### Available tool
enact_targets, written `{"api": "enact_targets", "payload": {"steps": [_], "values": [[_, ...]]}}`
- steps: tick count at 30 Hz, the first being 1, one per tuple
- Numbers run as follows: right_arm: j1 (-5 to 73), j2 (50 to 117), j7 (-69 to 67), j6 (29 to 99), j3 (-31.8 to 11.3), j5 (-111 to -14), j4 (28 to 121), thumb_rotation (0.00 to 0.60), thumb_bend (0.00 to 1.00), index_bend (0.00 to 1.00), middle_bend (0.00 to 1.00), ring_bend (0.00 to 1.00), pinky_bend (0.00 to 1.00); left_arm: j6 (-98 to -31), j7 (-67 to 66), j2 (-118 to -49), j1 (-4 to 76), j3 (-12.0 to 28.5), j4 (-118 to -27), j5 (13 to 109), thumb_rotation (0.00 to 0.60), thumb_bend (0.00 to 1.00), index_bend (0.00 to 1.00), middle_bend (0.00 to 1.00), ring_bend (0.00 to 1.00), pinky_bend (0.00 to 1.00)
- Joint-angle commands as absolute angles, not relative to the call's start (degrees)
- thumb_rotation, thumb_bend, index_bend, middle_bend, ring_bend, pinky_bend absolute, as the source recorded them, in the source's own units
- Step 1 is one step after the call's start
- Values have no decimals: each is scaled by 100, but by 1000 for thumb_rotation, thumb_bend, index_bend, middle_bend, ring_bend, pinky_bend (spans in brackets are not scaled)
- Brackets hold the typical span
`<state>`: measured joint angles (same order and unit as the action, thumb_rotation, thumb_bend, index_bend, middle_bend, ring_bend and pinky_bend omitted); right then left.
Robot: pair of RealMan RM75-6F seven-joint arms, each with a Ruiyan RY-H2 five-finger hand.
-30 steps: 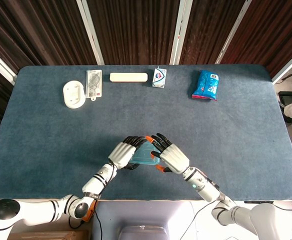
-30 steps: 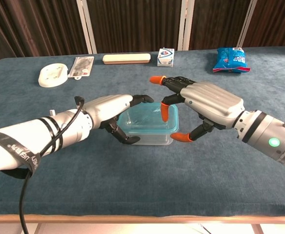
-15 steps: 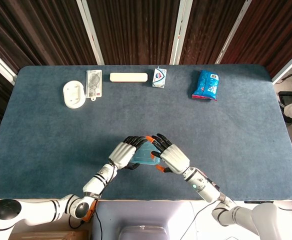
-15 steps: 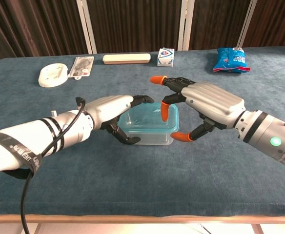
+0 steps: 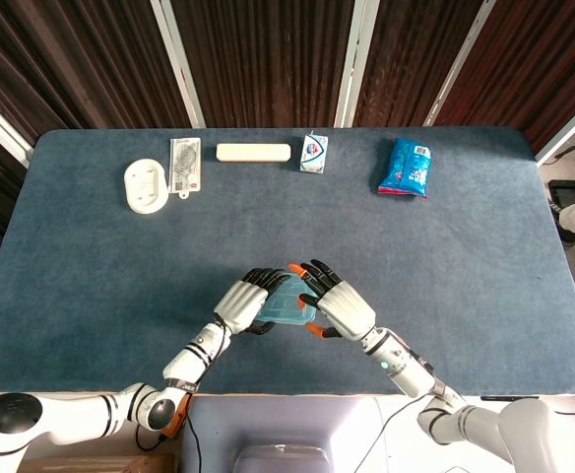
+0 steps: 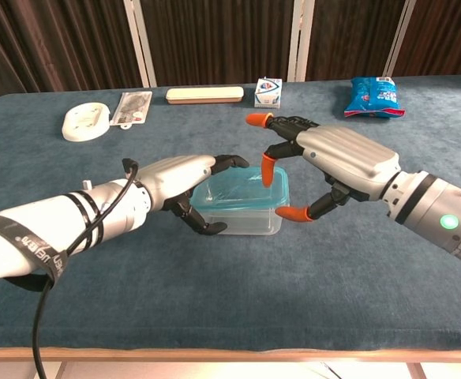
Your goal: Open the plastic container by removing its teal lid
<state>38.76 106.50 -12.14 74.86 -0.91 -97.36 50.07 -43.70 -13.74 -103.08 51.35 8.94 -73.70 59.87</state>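
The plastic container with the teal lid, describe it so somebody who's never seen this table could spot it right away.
Start at the blue table and look to its near edge, where the left hand and right hand meet. The container sits between them, a clear box with its teal lid on. The other items lie far off along the back edge.

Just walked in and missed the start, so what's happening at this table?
The robot is working on a clear plastic container near the table's front edge. Its left hand grips the container's left end, while the right hand has fingers on the right edge of the teal lid. The lid is not off yet.
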Motion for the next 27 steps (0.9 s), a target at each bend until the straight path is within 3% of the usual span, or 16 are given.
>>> {"api": "enact_targets", "payload": {"steps": [1, 19, 27], "values": [[3884, 10641, -1196, 7478, -103, -9723, 5017, 600, 434, 587, 57, 0, 0, -4370, -1379, -10315, 5132, 889, -7365, 5989, 600, 313, 77, 226, 143, 256], [3906, 10605, -1158, 7416, -174, -9603, 4961, 600, 434, 580, 57, 0, 0, -4509, -1400, -10267, 5040, 807, -7509, 6153, 600, 313, 76, 198, 112, 220], [3950, 10721, -1212, 7366, -162, -9605, 4816, 600, 436, 596, 57, 0, 0, -4750, -1267, -10330, 4931, 772, -7513, 6450, 600, 312, 22, 47, 0, 163]]}}
